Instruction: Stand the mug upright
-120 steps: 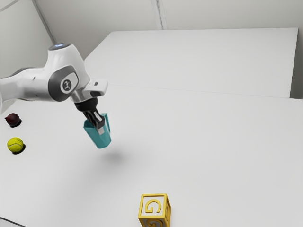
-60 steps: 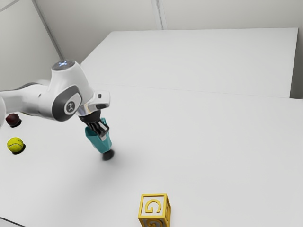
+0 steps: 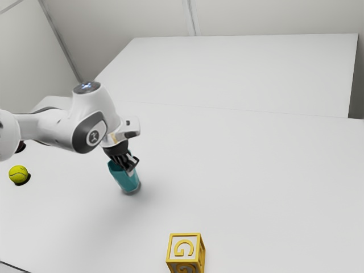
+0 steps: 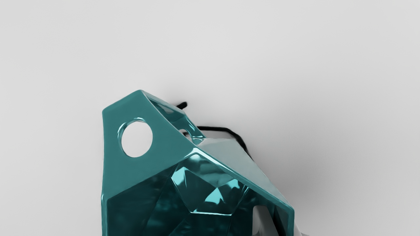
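The teal mug leans slightly, mouth up toward the hand, its base at or just above the table with a dark shadow close around it. My gripper is shut on the mug's wall near the rim. In the wrist view, the mug shows its open mouth and a handle with a round hole. There the gripper has one finger inside the mug and the other outside, the wall between them. The exact gap under the base cannot be told.
A yellow letter block stands near the exterior view's bottom edge. At that view's left are a tennis ball and a dark round object, partly hidden by the arm. The white table spreads toward the exterior view's right.
My hand has moved down and toward the exterior view's right, carrying the mug with it. The mug has become more upright, and its shadow now meets its base closely.
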`<state>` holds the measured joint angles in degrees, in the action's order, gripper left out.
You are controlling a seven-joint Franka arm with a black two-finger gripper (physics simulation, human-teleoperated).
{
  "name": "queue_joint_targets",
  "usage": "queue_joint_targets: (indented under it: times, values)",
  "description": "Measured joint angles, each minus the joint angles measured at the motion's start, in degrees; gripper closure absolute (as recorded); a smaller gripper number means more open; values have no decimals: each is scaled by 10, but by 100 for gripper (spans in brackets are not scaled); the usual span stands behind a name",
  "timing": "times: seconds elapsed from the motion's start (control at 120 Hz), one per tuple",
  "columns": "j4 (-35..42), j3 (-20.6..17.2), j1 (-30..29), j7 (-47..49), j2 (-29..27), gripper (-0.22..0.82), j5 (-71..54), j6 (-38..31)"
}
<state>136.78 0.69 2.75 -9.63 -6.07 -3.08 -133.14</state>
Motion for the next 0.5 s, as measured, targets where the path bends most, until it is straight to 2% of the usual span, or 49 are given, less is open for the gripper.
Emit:
queue_joint_targets:
  times: [0.317,0.5]
  values:
    - [-1,0,0,20,16,78,1,-2]
    - [-1,0,1,25,19,56,4,-4]
